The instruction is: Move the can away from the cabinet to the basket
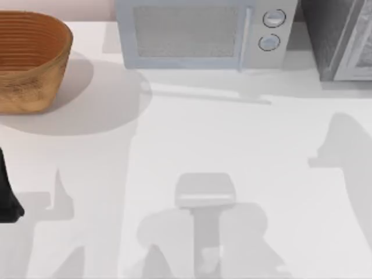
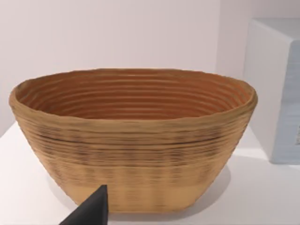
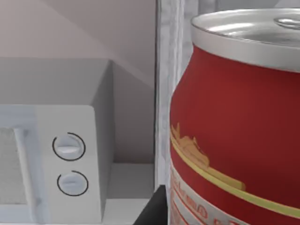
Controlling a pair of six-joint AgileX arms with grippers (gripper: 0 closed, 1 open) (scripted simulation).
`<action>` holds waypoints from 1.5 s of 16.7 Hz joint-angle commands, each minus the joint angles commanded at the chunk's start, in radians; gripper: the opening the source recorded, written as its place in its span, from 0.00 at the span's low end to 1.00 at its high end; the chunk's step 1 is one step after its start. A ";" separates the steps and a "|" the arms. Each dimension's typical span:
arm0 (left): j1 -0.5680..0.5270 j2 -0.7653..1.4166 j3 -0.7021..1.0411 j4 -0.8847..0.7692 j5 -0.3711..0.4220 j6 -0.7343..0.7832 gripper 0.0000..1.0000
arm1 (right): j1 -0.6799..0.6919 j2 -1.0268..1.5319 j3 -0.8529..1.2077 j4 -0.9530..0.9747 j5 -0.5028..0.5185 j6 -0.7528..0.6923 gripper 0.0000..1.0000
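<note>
The red can (image 3: 234, 126), with a silver top and yellow label marks, stands upright very close in the right wrist view. A dark edge of my right gripper (image 3: 152, 212) sits right beside it. Just behind the can rises the cabinet's pale door frame (image 3: 165, 84). The grey speckled cabinet (image 1: 337, 35) stands at the table's back right corner. At the back left is the orange-brown wicker basket (image 1: 29, 58), whose ribbed inside (image 2: 133, 96) holds nothing. My left gripper (image 2: 91, 211) hangs a short way in front of the basket, at the left edge (image 1: 7, 195).
A light grey microwave (image 1: 200, 32) with two round knobs (image 3: 69, 146) stands at the back middle, between basket and cabinet. Its side (image 2: 276, 93) is close to the cabinet. The white table (image 1: 232, 145) stretches in front of them.
</note>
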 joint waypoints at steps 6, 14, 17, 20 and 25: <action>0.000 0.000 0.000 0.000 0.000 0.000 1.00 | 0.236 0.622 0.346 0.276 0.243 0.005 0.00; 0.000 0.000 0.000 0.000 0.000 0.000 1.00 | 0.538 1.419 0.790 0.629 0.555 0.012 0.00; 0.000 0.000 0.000 0.000 0.000 0.000 1.00 | 0.625 1.647 0.917 0.731 0.644 0.014 0.00; 0.000 0.000 0.000 0.000 0.000 0.000 1.00 | 0.685 1.806 1.006 0.802 0.707 0.016 0.00; 0.000 0.000 0.000 0.000 0.000 0.000 1.00 | 0.716 1.887 1.051 0.837 0.738 0.016 0.00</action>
